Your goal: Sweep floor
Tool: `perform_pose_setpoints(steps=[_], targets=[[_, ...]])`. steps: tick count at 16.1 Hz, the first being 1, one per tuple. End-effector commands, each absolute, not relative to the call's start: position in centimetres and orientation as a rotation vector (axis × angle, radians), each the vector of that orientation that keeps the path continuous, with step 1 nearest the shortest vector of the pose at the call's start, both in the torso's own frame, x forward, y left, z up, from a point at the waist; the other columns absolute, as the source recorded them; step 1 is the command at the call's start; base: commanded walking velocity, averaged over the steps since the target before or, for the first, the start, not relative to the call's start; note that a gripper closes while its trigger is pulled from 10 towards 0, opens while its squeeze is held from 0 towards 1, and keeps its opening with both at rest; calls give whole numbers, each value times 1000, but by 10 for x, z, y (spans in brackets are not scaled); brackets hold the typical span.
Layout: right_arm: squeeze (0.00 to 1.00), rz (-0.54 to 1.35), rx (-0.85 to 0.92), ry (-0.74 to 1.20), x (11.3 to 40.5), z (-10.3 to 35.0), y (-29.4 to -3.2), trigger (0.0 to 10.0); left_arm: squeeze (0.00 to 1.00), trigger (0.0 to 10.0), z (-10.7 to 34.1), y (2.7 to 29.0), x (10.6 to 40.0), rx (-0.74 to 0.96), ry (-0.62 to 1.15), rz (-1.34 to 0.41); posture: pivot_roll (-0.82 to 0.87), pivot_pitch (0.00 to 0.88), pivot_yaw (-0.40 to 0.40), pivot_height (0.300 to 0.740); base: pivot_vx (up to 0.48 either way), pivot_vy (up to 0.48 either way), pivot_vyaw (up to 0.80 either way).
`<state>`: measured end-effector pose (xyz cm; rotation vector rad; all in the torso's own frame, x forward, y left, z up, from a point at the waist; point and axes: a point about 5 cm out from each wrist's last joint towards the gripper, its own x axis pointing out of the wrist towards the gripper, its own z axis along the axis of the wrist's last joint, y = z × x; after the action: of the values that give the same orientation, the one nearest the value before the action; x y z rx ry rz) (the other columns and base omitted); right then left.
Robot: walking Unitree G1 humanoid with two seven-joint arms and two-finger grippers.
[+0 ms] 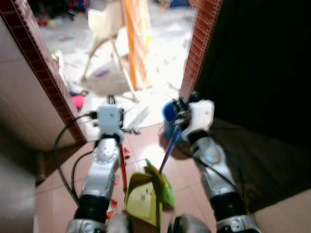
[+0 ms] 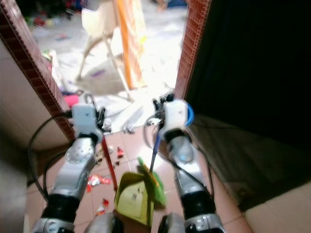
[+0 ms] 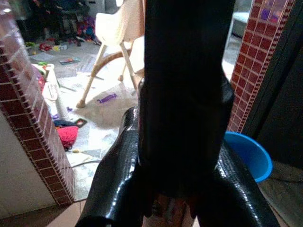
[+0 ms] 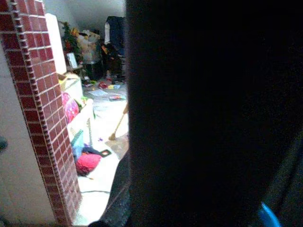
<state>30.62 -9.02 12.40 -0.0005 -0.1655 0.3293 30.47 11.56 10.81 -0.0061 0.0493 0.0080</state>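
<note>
A yellow-green dustpan (image 1: 143, 196) stands on the tiled floor between my arms. Its red handle (image 1: 122, 167) runs up to my left gripper (image 1: 112, 101), which is shut on it. A blue broom handle (image 1: 167, 150) leads from a green brush head (image 1: 164, 185) beside the pan up to my right gripper (image 1: 182, 106), shut on that handle. Small red scraps of litter (image 2: 97, 180) lie on the tiles left of the pan. The views are blurred.
Ahead is a doorway between two red-tiled pillars (image 1: 43, 73) (image 1: 201, 43). Beyond it stand a white chair (image 1: 104, 29) and an orange board (image 1: 136, 43) on a cluttered bright floor. A blue basin (image 3: 248, 153) sits by the right pillar. A dark opening (image 1: 262, 63) lies right.
</note>
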Motion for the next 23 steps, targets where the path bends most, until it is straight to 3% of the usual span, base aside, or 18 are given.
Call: perform_pose_setpoints(steps=[1,6,9,11,15,23], targets=[[0,300,-33,-129,306,117,-96,10000,0,10000,122,115,307,-4,-4,4,-52,71,21,740,-326,0,0],[0,199,-94,-131,306,118,-126,10000,0,10000,151,148,307,96,-128,198,-52,99,25,740,-53,0,0],[0,190,-107,-130,305,118,-127,10000,0,10000,155,177,308,164,-143,395,-50,107,28,740,0,0,0],[0,191,-92,-128,304,119,-126,10000,0,10000,150,197,308,114,-116,505,-47,112,27,740,0,0,0],[0,195,-90,-124,302,119,-126,10000,0,10000,137,205,308,14,-72,561,-50,123,27,740,0,0,0],[0,226,-94,-136,300,123,-122,10000,0,10000,120,197,302,-2,-48,513,-55,136,22,740,0,0,775]])
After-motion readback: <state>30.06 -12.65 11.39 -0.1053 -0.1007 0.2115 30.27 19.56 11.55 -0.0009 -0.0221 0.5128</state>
